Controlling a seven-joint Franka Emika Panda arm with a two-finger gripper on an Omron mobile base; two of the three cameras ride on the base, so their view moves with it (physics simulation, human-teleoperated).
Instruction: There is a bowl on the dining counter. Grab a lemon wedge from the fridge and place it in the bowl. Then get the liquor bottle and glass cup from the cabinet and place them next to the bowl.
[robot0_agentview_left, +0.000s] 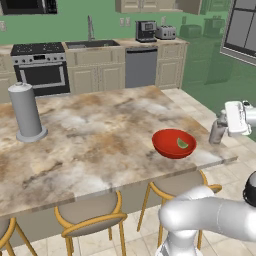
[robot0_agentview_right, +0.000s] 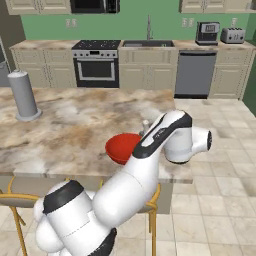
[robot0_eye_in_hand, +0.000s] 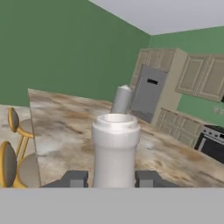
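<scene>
The end effector (robot0_eye_in_hand: 112, 178) pinches a pale bottle (robot0_eye_in_hand: 115, 148) between its fingers (robot0_eye_in_hand: 75, 178), upright, at the right-hand end of the marbled worktop (robot0_agentview_left: 90, 140). Near it on the worktop sits the red bowl (robot0_agentview_left: 170, 146) with the lemon wedge (robot0_agentview_left: 182, 143) inside. A tall grey cylinder (robot0_agentview_left: 26, 112) stands well apart, at the far end.

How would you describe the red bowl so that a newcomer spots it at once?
Start at the long marbled dining counter. Near its right end sits the bowl, glossy red, low and round, with a lemon wedge inside. The tall grey cylinder at the far left is upright and dull.
</scene>
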